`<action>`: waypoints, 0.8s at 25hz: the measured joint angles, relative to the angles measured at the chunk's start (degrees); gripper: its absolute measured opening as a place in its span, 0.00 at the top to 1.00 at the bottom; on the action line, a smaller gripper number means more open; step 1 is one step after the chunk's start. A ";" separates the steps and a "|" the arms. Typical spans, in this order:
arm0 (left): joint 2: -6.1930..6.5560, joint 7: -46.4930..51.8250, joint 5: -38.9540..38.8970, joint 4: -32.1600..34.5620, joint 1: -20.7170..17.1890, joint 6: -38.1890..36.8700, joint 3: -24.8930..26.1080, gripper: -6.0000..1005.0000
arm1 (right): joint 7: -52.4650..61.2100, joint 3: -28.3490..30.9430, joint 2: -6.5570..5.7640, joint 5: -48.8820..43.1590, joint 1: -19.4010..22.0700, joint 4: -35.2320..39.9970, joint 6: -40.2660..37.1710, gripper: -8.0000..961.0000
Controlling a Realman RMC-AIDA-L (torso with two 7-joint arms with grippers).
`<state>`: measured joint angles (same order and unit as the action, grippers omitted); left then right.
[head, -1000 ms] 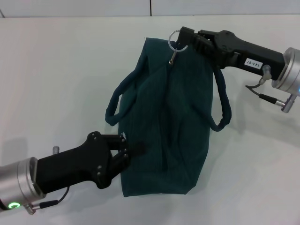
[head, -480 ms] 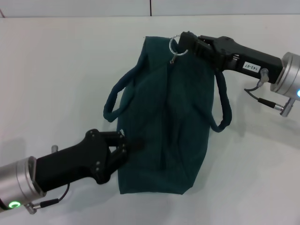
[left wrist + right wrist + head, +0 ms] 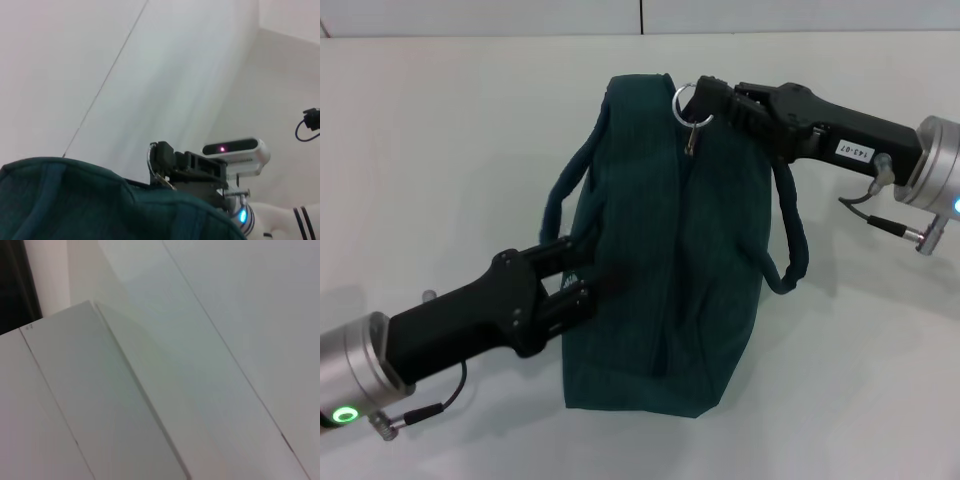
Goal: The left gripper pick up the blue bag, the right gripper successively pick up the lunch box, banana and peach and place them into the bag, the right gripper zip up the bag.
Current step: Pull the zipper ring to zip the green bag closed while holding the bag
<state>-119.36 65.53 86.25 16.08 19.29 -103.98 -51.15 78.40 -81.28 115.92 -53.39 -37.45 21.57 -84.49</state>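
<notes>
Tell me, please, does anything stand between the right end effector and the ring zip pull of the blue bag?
Nothing visible does. The right end effector is already at the ring zip pull, at the far end of the blue bag. The left end effector is at the bag's near side.

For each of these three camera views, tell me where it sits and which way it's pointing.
Head view: looks forward and down at the blue bag; left claw opens at its side, right claw holds the zip ring.
Left wrist view: looks across the bag top toward the right claw.
Right wrist view: faces pale flat surfaces only; no robot parts.
Shared by head and left wrist views: bag, right claw.
</notes>
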 joint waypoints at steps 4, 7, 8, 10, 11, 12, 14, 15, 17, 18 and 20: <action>0.01 3.42 -1.58 0.21 0.20 -0.25 0.00 0.60 | -0.19 -1.34 0.02 -0.07 0.01 0.34 -0.13 0.91; 0.01 5.94 -2.65 0.34 0.70 -0.21 0.00 0.51 | -0.34 -2.27 0.07 -0.12 -0.11 0.42 -0.14 0.91; 0.00 6.26 -2.81 0.33 0.79 -0.18 0.00 0.47 | -0.41 -2.54 0.08 -0.12 -0.24 0.44 -0.14 0.91; -0.02 7.46 -3.19 0.32 1.17 -0.04 0.00 0.39 | -0.52 -3.02 0.09 -0.14 -0.46 0.46 -0.15 0.91; -0.04 7.90 -3.25 0.29 1.37 0.06 0.00 0.35 | -0.57 -3.20 0.09 -0.14 -0.48 0.46 -0.14 0.91; -0.05 8.16 -3.25 0.25 1.52 0.17 0.00 0.31 | -0.61 -3.30 0.10 -0.13 -0.49 0.46 -0.14 0.91; -0.04 8.83 -3.27 0.11 1.78 0.38 0.00 0.29 | -0.71 -3.42 0.09 -0.06 -0.49 0.48 -0.15 0.91; -0.04 9.36 -3.27 0.12 1.82 0.57 0.00 0.28 | -0.73 -3.41 0.09 0.01 -0.50 0.49 -0.15 0.91; -0.02 10.55 -3.16 0.30 2.02 1.30 -0.04 0.26 | -0.76 -3.28 0.06 0.07 -0.51 0.49 -0.15 0.91; -0.01 10.95 -3.04 0.31 2.16 1.71 -0.12 0.27 | -0.76 -3.21 0.04 0.08 -0.51 0.50 -0.15 0.90; 0.00 11.54 -2.88 0.27 2.38 2.21 -0.26 0.28 | -0.77 -3.12 0.01 0.10 -0.51 0.51 -0.15 0.90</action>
<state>-119.35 77.06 83.37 16.34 21.67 -101.78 -51.41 77.63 -84.41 115.93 -53.29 -37.97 22.08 -84.64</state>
